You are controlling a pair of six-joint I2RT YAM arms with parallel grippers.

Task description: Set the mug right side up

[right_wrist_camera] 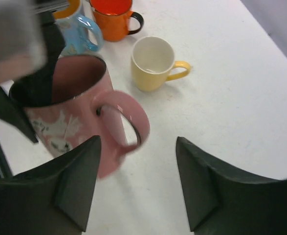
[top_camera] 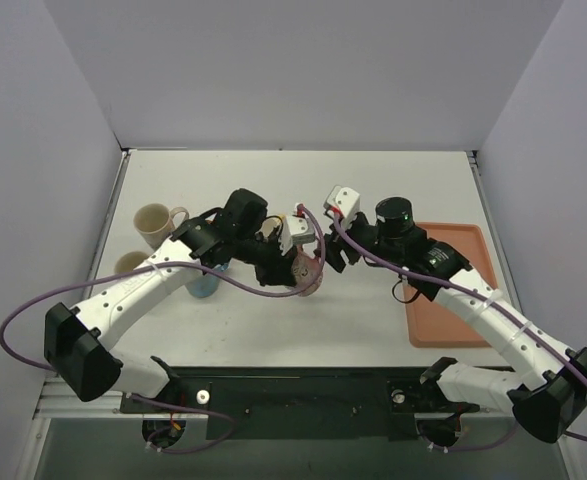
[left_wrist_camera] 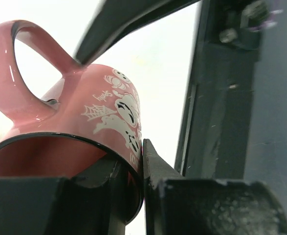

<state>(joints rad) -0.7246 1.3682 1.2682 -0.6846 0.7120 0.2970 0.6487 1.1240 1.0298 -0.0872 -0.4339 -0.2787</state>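
Observation:
The pink mug [top_camera: 309, 273] with white spider-web prints hangs mouth-up, slightly tilted, in the air above the table's middle. My left gripper [top_camera: 295, 262] is shut on its rim wall, one finger inside the mug and one outside, as the left wrist view shows on the mug [left_wrist_camera: 99, 107] and gripper [left_wrist_camera: 142, 166]. In the right wrist view the mug [right_wrist_camera: 75, 117] has its handle turned toward my right gripper [right_wrist_camera: 136, 181]. My right gripper [top_camera: 331, 255] is open and empty, just right of the mug, with the handle near its left finger.
A cream mug [top_camera: 156, 224], a beige mug [top_camera: 130, 264] and a blue mug [top_camera: 203, 282] stand at the left. The right wrist view shows a yellow mug [right_wrist_camera: 150, 61], an orange mug [right_wrist_camera: 113, 14] and the blue mug [right_wrist_camera: 82, 34]. An orange tray [top_camera: 458, 290] lies at the right.

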